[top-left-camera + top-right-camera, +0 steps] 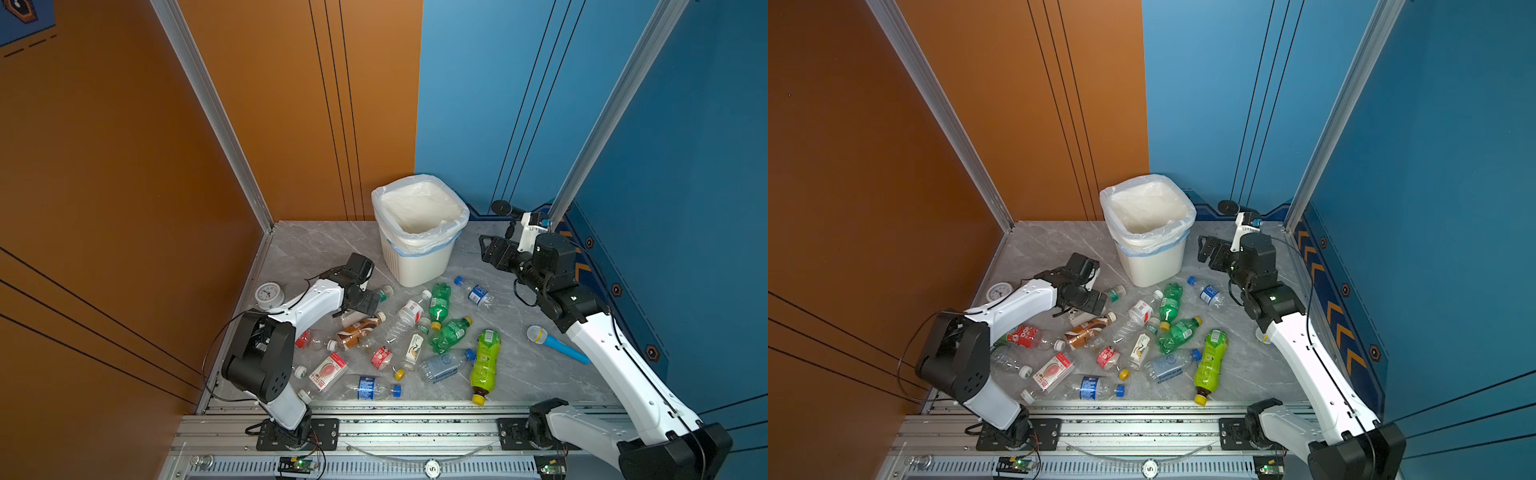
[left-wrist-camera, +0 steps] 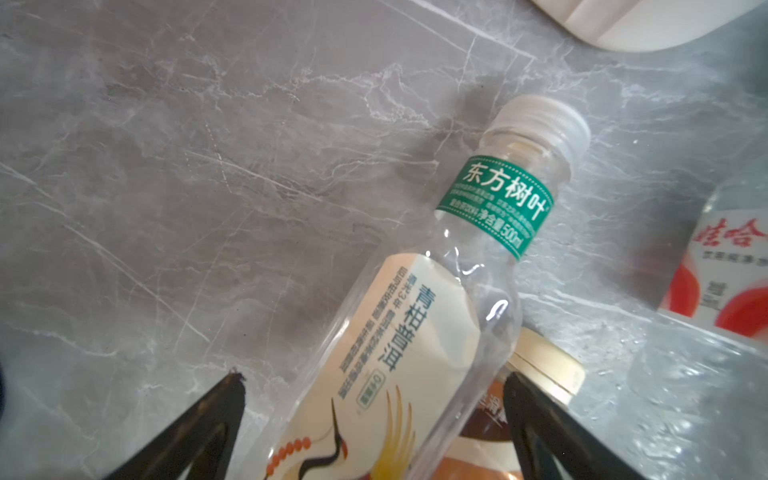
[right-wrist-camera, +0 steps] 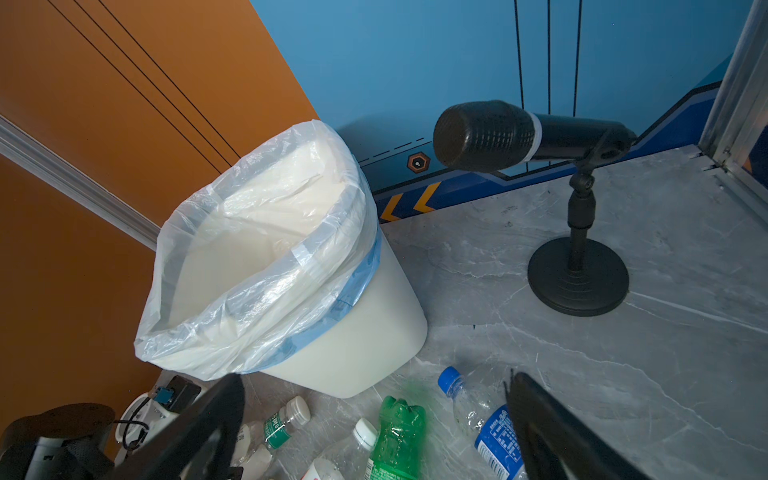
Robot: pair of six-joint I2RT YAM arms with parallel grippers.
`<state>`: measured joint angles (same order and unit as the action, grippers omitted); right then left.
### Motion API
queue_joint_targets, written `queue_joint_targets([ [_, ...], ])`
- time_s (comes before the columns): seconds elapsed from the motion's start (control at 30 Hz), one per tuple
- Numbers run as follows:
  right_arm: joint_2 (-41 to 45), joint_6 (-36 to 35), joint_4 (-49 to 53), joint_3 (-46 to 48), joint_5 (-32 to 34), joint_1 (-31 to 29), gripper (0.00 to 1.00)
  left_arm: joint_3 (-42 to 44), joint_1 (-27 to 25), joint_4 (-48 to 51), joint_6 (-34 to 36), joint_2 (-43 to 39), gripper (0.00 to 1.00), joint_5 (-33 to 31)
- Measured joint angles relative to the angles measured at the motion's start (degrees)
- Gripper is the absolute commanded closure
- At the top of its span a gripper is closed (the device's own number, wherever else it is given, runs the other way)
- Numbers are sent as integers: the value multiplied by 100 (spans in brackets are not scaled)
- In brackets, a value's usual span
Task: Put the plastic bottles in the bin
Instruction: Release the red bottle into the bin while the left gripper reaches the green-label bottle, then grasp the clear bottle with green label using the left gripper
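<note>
Here, clock (image 1: 269,294) and microphone (image 1: 555,343) flank bottles (image 1: 439,305).

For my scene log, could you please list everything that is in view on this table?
plastic bottles: about fourteen, clear, green, lime, brown, lying scattered in front of the bin
bin: one, white with translucent liner, back middle
alarm clock: one, white, left edge
toy microphone: one, blue handle, right side
stand microphone: one, black, back right corner
table: one, grey marble
left gripper: one, black, open over a clear tea bottle
right gripper: one, black, open, raised right of the bin
</note>
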<state>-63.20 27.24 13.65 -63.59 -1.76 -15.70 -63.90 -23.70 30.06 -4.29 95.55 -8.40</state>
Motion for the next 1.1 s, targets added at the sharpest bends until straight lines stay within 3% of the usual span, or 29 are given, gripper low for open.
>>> queue_joint_targets([
  [0.13, 57, 31, -46, 39, 0, 37, 0, -107, 0, 4, -4, 398, 1, -70],
  [0.33, 85, 46, -83, 57, 0, 90, 0, -356, 2, 57, -17, 929, 13, -223],
  [0.63, 186, 133, -83, 83, 0, 116, 1, -669, 52, 79, -63, 1172, 47, -514],
  [0.77, 232, 138, -87, 87, 0, 116, 1, -702, 146, 105, -133, 1117, 48, -557],
  [0.9, 229, 160, -90, 107, 0, 129, 0, -678, 299, 120, -229, 669, 49, -579],
  [1.1, 223, 229, -140, 142, 0, 157, 0, -96, 522, -688, -621, -1167, 49, -348],
])
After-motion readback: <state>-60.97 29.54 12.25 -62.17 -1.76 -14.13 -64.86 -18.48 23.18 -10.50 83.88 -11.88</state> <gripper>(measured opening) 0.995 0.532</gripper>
